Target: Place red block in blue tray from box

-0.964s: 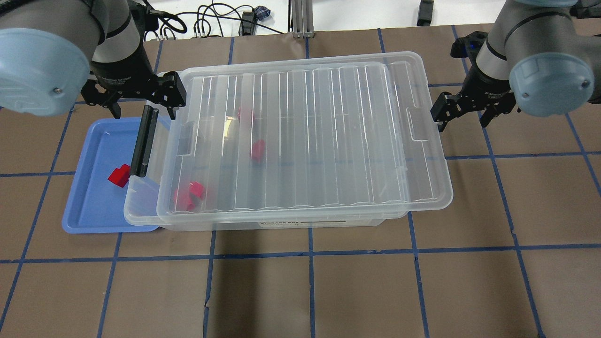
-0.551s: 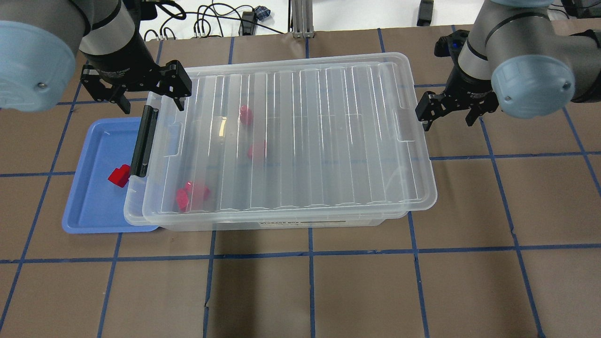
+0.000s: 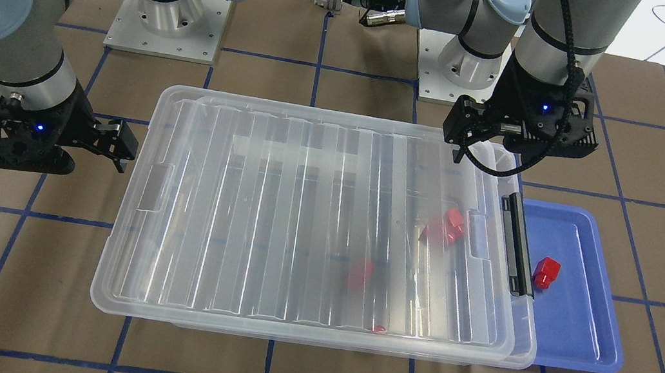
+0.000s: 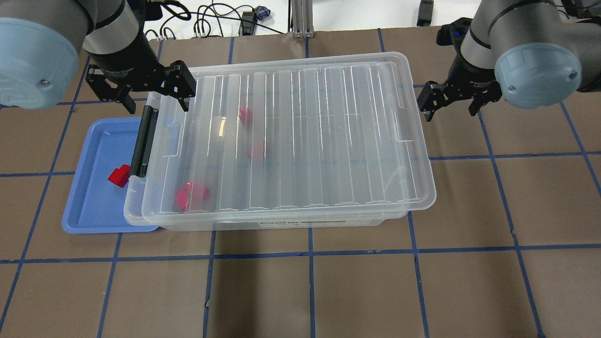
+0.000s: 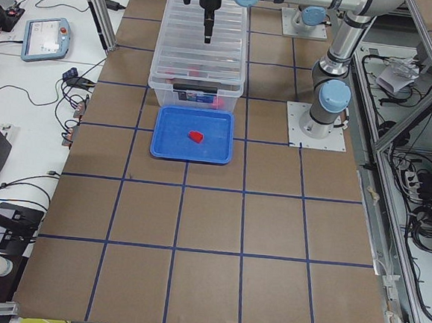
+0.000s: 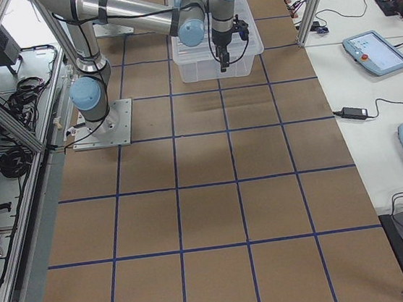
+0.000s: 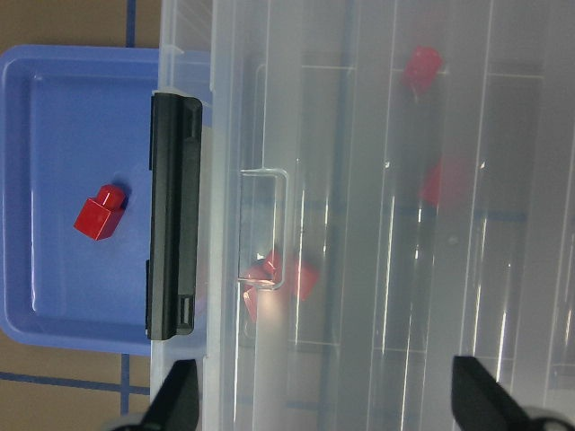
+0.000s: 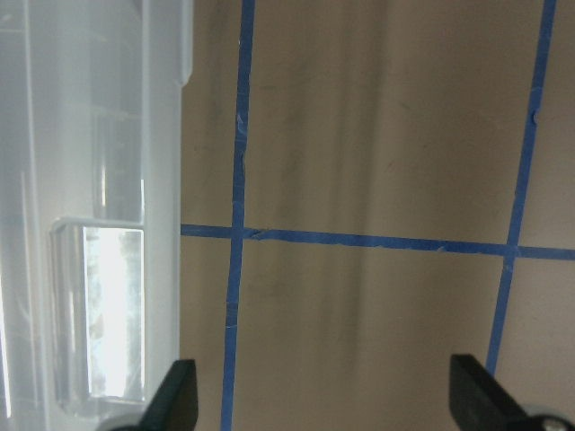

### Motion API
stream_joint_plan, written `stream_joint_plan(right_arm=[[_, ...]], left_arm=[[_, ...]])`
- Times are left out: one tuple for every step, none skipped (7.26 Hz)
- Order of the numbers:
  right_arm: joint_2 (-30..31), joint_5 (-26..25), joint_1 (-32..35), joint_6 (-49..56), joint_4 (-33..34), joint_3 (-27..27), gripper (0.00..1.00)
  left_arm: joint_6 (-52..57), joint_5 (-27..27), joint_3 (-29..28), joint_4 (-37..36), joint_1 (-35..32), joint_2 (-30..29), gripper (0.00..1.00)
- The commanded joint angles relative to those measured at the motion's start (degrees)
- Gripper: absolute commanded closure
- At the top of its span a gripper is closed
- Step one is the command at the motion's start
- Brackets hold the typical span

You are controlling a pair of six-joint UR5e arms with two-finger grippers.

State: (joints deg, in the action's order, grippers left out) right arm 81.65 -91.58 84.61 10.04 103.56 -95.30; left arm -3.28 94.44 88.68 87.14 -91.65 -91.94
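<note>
The clear box (image 4: pixel 281 220) stands mid-table with its ribbed lid (image 4: pixel 305 136) lying on it, shifted slightly toward my right. A black latch clip (image 4: pixel 143 141) stands at the box's left end. Several red blocks (image 4: pixel 192 195) show blurred through the lid. One red block (image 4: pixel 119 175) lies in the blue tray (image 4: pixel 89 206), which sits against the box's left end and partly under its rim. My left gripper (image 4: pixel 156 104) is open and empty over the box's far left corner. My right gripper (image 4: pixel 448 111) is open and empty just beyond the box's right end.
Brown paper with blue tape lines covers the table (image 4: pixel 310 291). Cables (image 4: pixel 211 21) lie past the far edge. In the front-facing view both arm bases (image 3: pixel 168 14) stand behind the box (image 3: pixel 303 208).
The lid has shifted left and settled lower onto the box. My left gripper has moved toward the far edge. My right gripper has moved left and farther back. Both stayed open.
</note>
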Motion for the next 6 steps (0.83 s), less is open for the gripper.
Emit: stream_joint_plan(right_arm=[[2.88, 0.52, 0.63, -1.58, -10.61, 6.85, 0.0], [4.12, 0.35, 2.99, -6.38, -11.36, 8.01, 0.0], [4.13, -0.35, 5.36, -10.43, -11.19, 7.76, 0.0], [3.96, 0.17, 5.47, -10.56, -10.58, 7.59, 0.0], [3.96, 0.43, 5.47, -10.56, -10.4, 7.41, 0.0], [4.04, 0.44, 5.47, -10.56, -10.4, 7.41, 0.0]], left_arm=[[1.96, -0.05, -0.09, 0.05, -0.28, 0.1, 0.0], [5.1, -0.4, -0.35, -0.73, -0.02, -0.6, 0.0], [6.78, -0.05, -0.61, -0.57, 0.07, -0.95, 0.0], [6.19, -0.31, -0.27, -0.48, -0.02, -1.48, 0.0], [6.79, -0.22, -0.26, -0.48, -0.02, -1.48, 0.0], [6.71, -0.22, 0.52, 0.13, -0.28, -0.27, 0.0]])
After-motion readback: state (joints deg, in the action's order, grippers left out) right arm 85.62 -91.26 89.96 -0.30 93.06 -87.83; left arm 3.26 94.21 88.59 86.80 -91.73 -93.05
